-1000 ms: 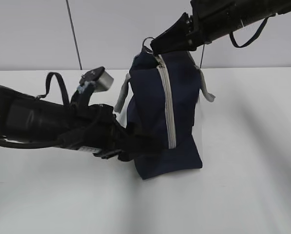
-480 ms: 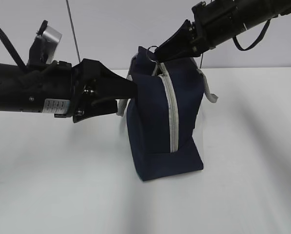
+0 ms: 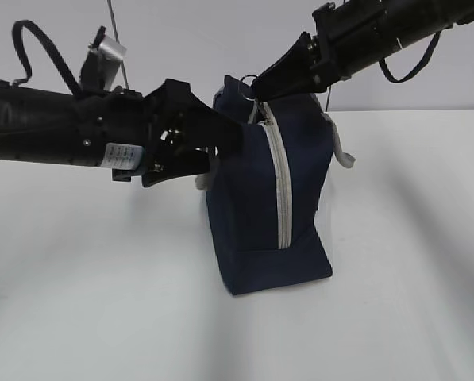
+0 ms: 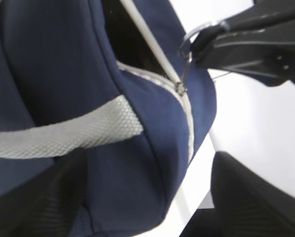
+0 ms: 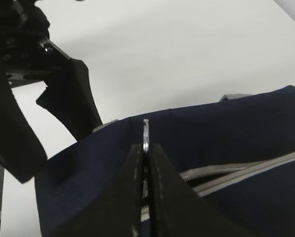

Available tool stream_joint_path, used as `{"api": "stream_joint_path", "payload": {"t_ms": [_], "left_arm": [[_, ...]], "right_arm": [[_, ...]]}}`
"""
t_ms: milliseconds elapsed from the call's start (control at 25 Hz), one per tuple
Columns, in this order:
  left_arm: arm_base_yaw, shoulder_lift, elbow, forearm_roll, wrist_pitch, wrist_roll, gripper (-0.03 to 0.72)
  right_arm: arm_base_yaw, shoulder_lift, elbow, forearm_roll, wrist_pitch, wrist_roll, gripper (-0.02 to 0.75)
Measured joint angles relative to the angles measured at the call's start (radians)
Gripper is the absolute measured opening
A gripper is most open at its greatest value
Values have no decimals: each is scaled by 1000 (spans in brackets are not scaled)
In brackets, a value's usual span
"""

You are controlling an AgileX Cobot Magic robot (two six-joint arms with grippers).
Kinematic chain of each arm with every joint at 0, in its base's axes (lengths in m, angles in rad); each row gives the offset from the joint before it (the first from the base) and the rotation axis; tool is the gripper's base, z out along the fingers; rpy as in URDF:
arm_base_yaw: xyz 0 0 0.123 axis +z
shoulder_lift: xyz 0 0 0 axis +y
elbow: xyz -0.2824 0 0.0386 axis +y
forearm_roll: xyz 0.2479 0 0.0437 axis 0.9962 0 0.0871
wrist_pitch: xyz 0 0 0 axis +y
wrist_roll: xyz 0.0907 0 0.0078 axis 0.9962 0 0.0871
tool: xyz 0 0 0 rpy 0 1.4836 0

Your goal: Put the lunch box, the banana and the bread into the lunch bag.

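The navy lunch bag (image 3: 252,206) stands upright on the white table, its grey zipper running down the near end. My right gripper (image 3: 256,83) is shut on the metal zipper pull ring (image 3: 247,82) at the bag's top; the ring also shows pinched between the fingers in the right wrist view (image 5: 146,131). My left gripper (image 3: 225,139) is open, its fingers either side of the bag's upper left edge. In the left wrist view the bag (image 4: 48,64) fills the space between the spread fingers (image 4: 256,197). The lunch box, banana and bread are out of view.
A grey handle (image 3: 344,155) hangs off the bag's far right side, and another grey handle strap (image 4: 63,133) hangs on the left side, behind the left gripper. The white table (image 3: 102,302) stretches around the bag, with a grey wall behind.
My left arm has risen from low beside the bag's base to its upper left edge. The right gripper keeps hold of the pull ring, and the bag stands straighter.
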Motion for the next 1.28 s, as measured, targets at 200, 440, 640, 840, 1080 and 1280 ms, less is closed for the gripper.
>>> {"api": "stream_joint_path", "payload": {"t_ms": [200, 440, 640, 840, 1080, 1280], "left_arm": [[-20, 45, -25, 5, 7, -8, 449], [-20, 48, -26, 5, 8, -9, 146], [-20, 48, -26, 6, 6, -9, 6], [-20, 48, -29, 5, 14, -10, 4], [-20, 48, -31, 60, 48, -10, 3], [-20, 48, -31, 95, 86, -10, 3]], "right_arm": [[0, 0, 0, 0, 0, 2, -16], [0, 0, 0, 0, 0, 5, -16], [0, 0, 0, -2, -47, 5, -16], [0, 0, 0, -4, -143, 5, -16], [0, 2, 0, 16, -274, 2, -16], [0, 75, -56, 44, -290, -16, -16]]}}
